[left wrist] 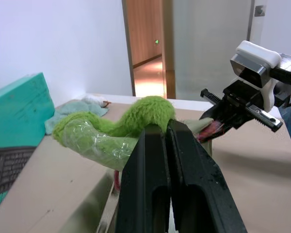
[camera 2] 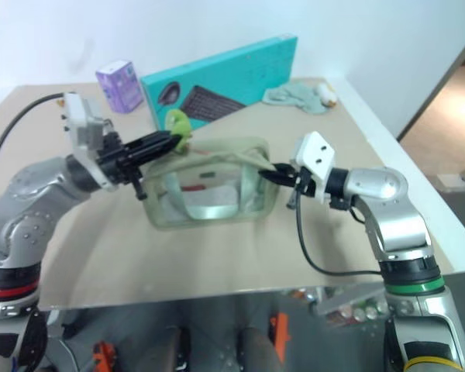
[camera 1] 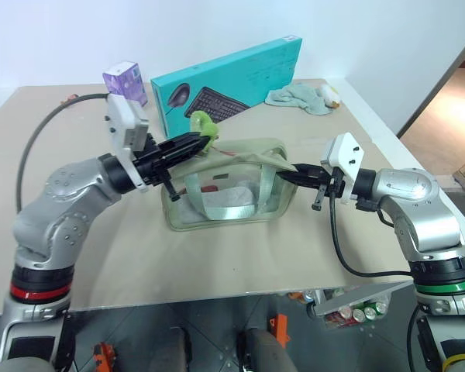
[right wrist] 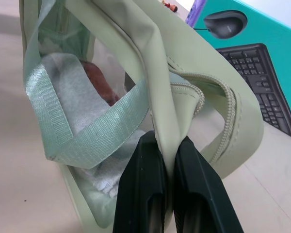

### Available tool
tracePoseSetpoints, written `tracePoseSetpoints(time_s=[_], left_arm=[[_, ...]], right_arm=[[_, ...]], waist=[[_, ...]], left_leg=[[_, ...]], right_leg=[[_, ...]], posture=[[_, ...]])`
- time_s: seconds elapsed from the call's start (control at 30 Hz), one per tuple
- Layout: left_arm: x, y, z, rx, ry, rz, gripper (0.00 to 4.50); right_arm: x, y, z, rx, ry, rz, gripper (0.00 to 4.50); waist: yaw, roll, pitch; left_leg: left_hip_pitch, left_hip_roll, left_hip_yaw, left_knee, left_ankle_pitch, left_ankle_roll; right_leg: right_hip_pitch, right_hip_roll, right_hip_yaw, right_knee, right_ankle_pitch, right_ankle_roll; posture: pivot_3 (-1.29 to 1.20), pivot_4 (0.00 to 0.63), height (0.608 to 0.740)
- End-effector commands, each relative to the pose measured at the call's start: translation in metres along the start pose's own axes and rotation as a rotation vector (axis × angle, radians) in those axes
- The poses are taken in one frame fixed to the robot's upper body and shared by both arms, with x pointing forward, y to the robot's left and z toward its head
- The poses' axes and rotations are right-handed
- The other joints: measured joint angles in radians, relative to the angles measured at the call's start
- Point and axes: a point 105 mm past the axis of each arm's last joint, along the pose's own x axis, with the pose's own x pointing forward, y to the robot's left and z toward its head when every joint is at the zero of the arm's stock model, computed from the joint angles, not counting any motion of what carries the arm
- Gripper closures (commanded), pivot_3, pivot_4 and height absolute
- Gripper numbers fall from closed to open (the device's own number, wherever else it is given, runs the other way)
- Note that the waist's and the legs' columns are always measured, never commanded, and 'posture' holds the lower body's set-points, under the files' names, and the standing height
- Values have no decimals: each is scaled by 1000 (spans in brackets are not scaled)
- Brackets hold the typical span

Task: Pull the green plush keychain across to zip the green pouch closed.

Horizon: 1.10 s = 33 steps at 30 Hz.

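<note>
The green pouch (camera 1: 270,203) stands in the middle of the table, pale sage with a clear side window and a webbing strap. Its top is partly open at the right end, where the zipper (right wrist: 222,112) gapes. My left gripper (camera 1: 204,142) is at the pouch's top left corner, shut on the green plush keychain (left wrist: 131,124), a fuzzy lime-green loop lifted above the pouch on a reddish cord. My right gripper (right wrist: 168,145) is shut on the fabric edge at the pouch's right end and holds it taut.
A teal keyboard box (camera 1: 240,74) stands behind the pouch, with a purple carton (camera 1: 125,80) to its left and a mint cloth rag (camera 1: 297,96) to its right. The table's edge (camera 1: 387,132) runs close behind my right arm.
</note>
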Motion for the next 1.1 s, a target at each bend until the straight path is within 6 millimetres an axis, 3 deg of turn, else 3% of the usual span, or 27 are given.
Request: tracePoseSetpoints(time_s=[0.03, 0.33, 0.73, 0.93, 1.1], left_arm=[[15, -8, 13, 56, -58, -56, 4494], [36, -22, 12, 52, -91, -117, 4494], [18, -7, -10, 110, 80, -69, 4494], [9, -7, -12, 124, 134, -113, 2611], [-8, -10, -11, 140, 199, -159, 785]], right_arm=[[-3, -3, 15, -42, -46, -4, 4500], [-3, -2, 15, -42, -47, -1, 4500], [-3, -3, 14, -44, -41, -5, 4500], [-2, -3, 14, -49, -42, -2, 4500], [-2, -3, 14, -53, -42, 0, 4500]], waist=[[0, 0, 0], [-1, 0, 0], [-1, 0, 0], [-1, 0, 0], [-1, 0, 0]], left_leg=[[0, 0, 0, 0, 0, 0], [0, 0, 0, 0, 0, 0], [0, 0, 0, 0, 0, 0], [0, 0, 0, 0, 0, 0], [0, 0, 0, 0, 0, 0]], right_leg=[[0, 0, 0, 0, 0, 0], [0, 0, 0, 0, 0, 1], [0, 0, 0, 0, 0, 1], [0, 0, 0, 0, 0, 1], [0, 1, 0, 0, 0, 0]], posture=[[0, 150, 740], [0, 150, 740], [0, 150, 740], [0, 150, 740], [0, 150, 740]])
